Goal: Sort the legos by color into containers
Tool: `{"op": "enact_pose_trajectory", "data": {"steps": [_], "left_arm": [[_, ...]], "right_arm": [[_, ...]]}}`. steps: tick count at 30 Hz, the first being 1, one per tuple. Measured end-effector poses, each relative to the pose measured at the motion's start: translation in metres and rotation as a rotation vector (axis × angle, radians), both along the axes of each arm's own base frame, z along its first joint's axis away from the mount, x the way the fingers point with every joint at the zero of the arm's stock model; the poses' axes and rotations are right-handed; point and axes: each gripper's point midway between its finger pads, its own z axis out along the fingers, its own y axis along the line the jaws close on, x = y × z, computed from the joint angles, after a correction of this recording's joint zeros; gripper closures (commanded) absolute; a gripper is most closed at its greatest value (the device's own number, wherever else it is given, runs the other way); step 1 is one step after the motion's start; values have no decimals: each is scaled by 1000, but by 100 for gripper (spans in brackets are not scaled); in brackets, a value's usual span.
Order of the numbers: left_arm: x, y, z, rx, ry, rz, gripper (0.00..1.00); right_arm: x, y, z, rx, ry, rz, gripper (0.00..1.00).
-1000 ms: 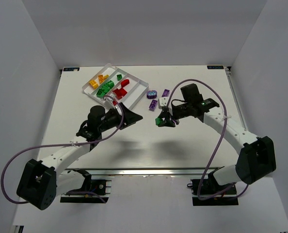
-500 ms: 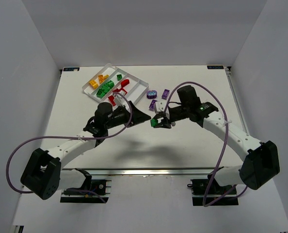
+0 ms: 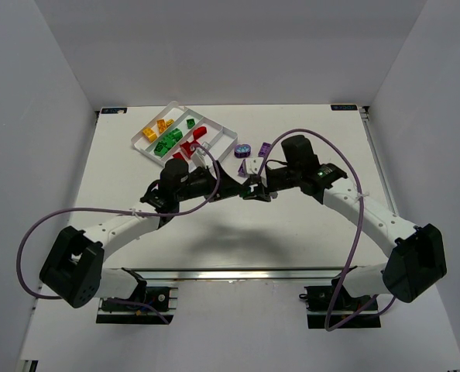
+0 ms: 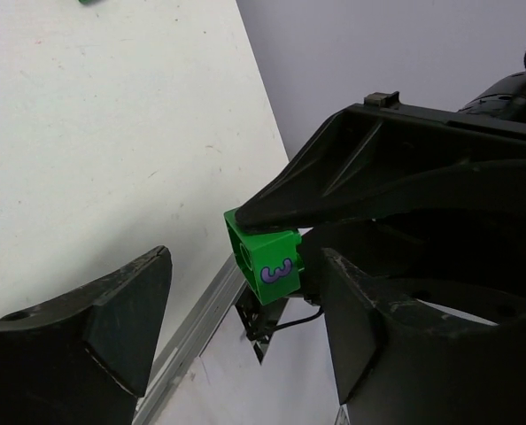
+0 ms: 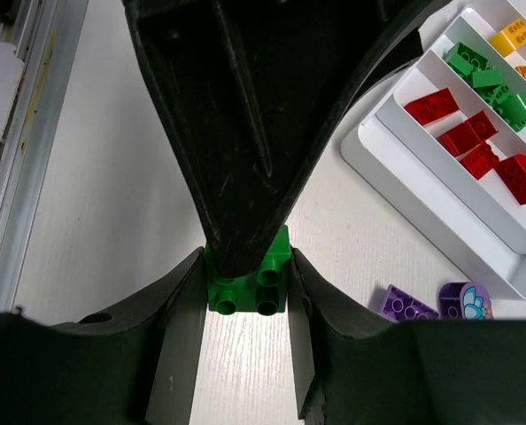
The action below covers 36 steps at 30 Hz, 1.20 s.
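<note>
White table (image 3: 114,170) is carrying a shallow white compartmented plastic tray (image 3: 228,138) at far left; mid-table, the right arm (image 3: 369,213) is clamping its jaws on a small green studded brick (image 5: 248,285), hanging between the parted jaws of the left arm (image 3: 114,230).

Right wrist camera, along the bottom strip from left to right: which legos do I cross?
green lego → flat purple lego → round purple lego. The tray stretches above the last two, so it has no clear place in the order.
</note>
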Motion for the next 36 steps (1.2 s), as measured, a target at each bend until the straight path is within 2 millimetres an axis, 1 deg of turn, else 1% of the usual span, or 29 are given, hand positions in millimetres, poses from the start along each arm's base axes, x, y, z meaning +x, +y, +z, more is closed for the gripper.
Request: {"op": "enact_pose_trajectory", "data": {"steps": [5,10,15,18,21,22,23,26,27,29,30,31,32,33,36], "left_arm": [[1,-3,-3,10,8,-10,30],[0,-4,-3,11,10,-15,31],[2,-8,0,9,8,-26,36],[1,-11,1,5,8,-40,42],[1,-12,1,5,9,-44,52],[2,-12,0,8,12,-41,59],[2,-12,0,7,18,-40,62],[3,-12,-3,10,31,-38,69],[3,-12,-4,10,32,-38,70],[3,-12,-4,11,34,-37,74],[4,-12,-4,12,34,-36,75],[4,-12,-5,14,36,-36,76],[3,-11,-5,19,34,-40,77],[2,-12,-7,25,31,-45,80],[2,-10,-10,52,34,-49,83]], "right_arm": [[2,2,3,11,8,-15,100],[1,3,3,9,18,-22,100],[-2,10,5,15,19,-27,100],[1,12,6,19,15,-43,100],[3,14,3,12,24,-61,99],[4,14,3,12,25,-63,98],[6,14,2,10,22,-70,97],[8,13,-1,0,19,-83,85],[8,13,-2,-2,20,-84,72],[8,13,-3,-4,22,-87,58],[9,13,-3,-4,23,-89,35],[9,13,-4,-5,26,-94,25],[10,13,-5,-8,27,-103,11],[11,13,-6,-10,34,-119,11],[21,12,-5,-8,14,-162,11]]}}
